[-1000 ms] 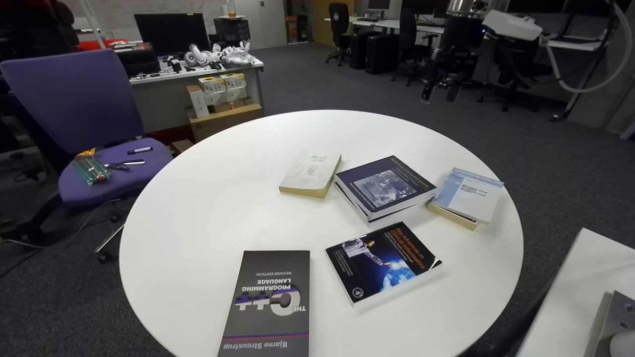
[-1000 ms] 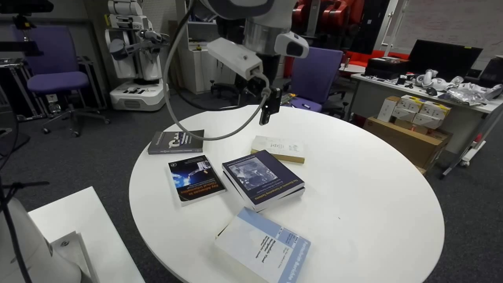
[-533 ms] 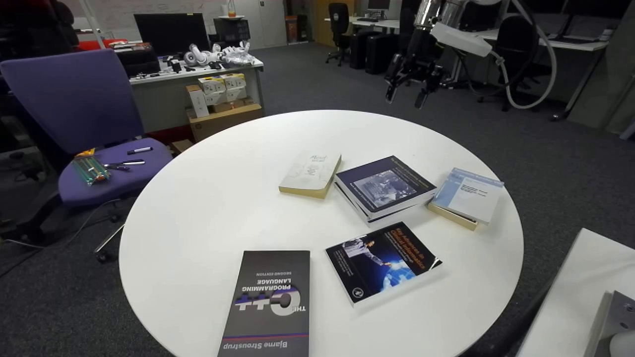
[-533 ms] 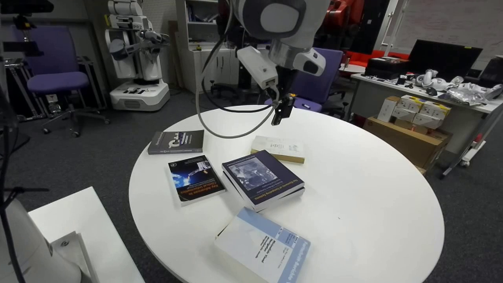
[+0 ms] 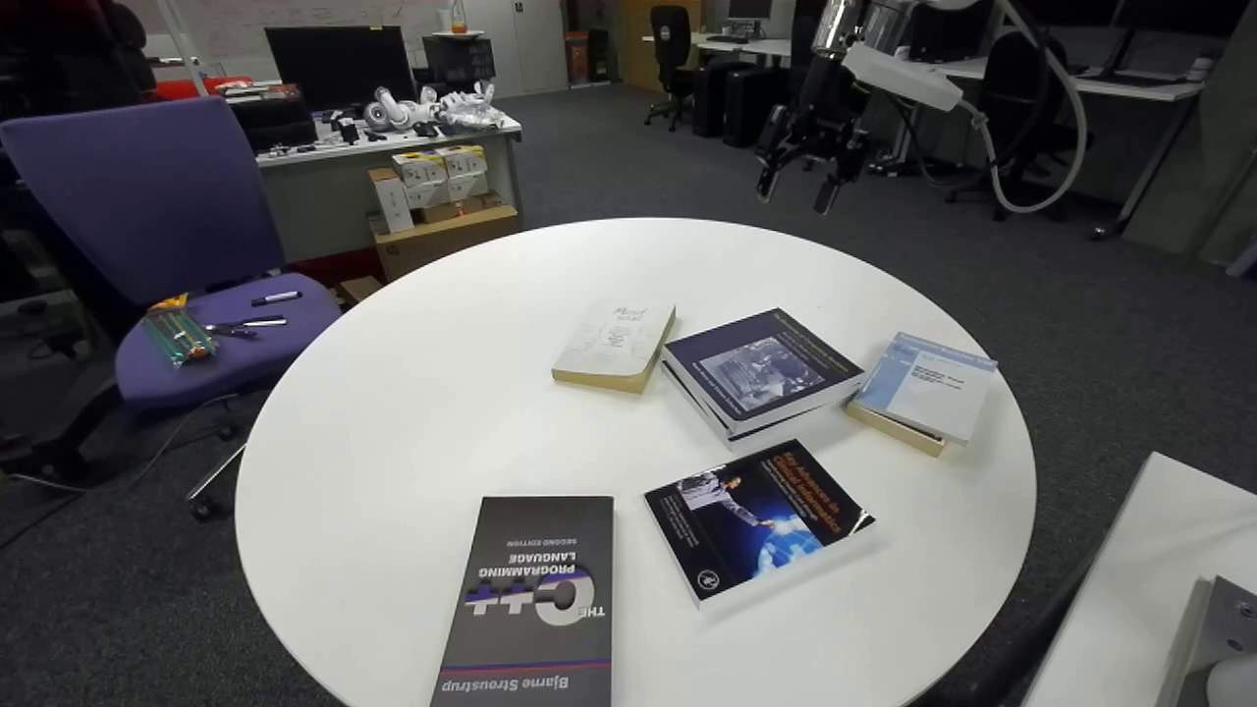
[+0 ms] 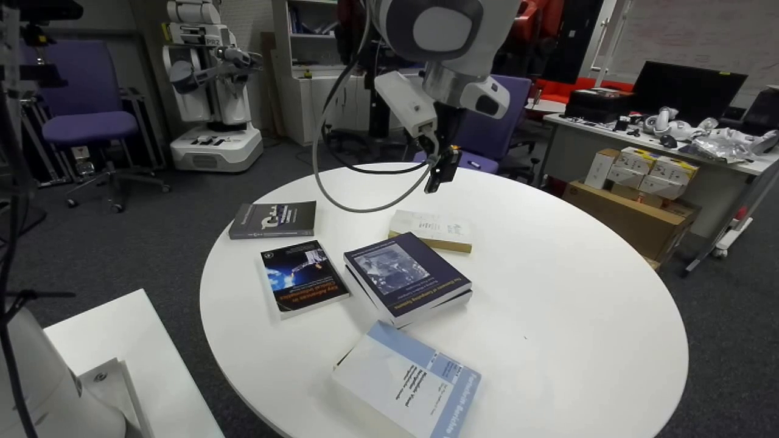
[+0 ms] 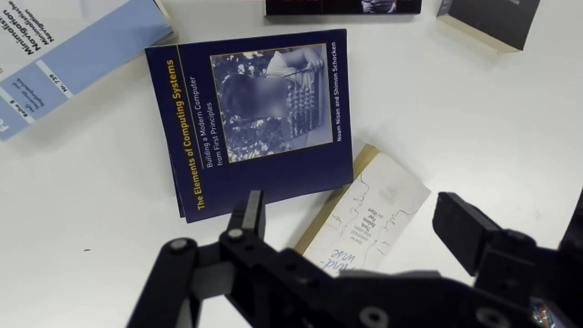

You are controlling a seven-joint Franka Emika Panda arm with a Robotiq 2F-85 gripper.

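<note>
Gripper (image 5: 795, 200) shifted nearer pale book (image 5: 616, 342), jaws apart; exact height unclear.

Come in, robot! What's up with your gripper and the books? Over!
Gripper open, empty, above the table. Pale book untouched. Navy book close beside it.

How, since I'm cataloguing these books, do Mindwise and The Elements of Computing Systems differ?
Mindwise has a pale cover with thin squiggly lines, while The Elements of Computing Systems is dark blue with a large photo. Mindwise is narrower than The Elements of Computing Systems. Mindwise lies directly on the round white table, whereas The Elements of Computing Systems rests atop another book. Both lie flat, face up.
</note>
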